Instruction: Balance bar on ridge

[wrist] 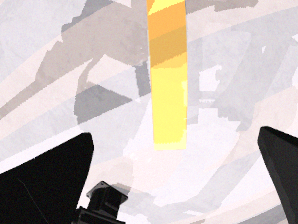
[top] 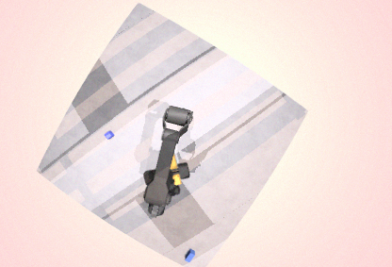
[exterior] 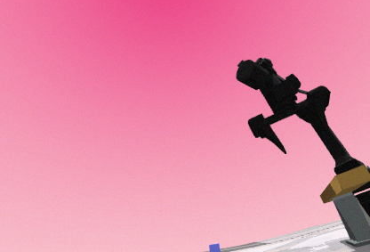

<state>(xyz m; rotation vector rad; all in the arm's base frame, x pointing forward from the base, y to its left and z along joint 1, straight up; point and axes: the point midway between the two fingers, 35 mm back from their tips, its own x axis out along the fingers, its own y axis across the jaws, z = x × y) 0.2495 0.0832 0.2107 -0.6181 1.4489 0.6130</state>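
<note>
The yellow-orange bar (top: 174, 163) (exterior: 350, 182) (wrist: 169, 110) lies on top of the grey upright ridge (exterior: 351, 216) in the exterior view, its near end above the table. It looks roughly level, but its far part is cut off by the frame and partly hidden by the arm. The ridge is hidden in the top view. My gripper (wrist: 178, 139) is open with nothing between its fingers. It hangs above the bar, apart from it; in the wrist view the bar's end shows below, between the wide fingertips.
A small blue block (top: 109, 135) (exterior: 214, 247) is on the striped table (top: 245, 128) at the left. Another blue block (top: 189, 256) is at the near corner. The arm (top: 166, 158) covers much of the bar in the top view.
</note>
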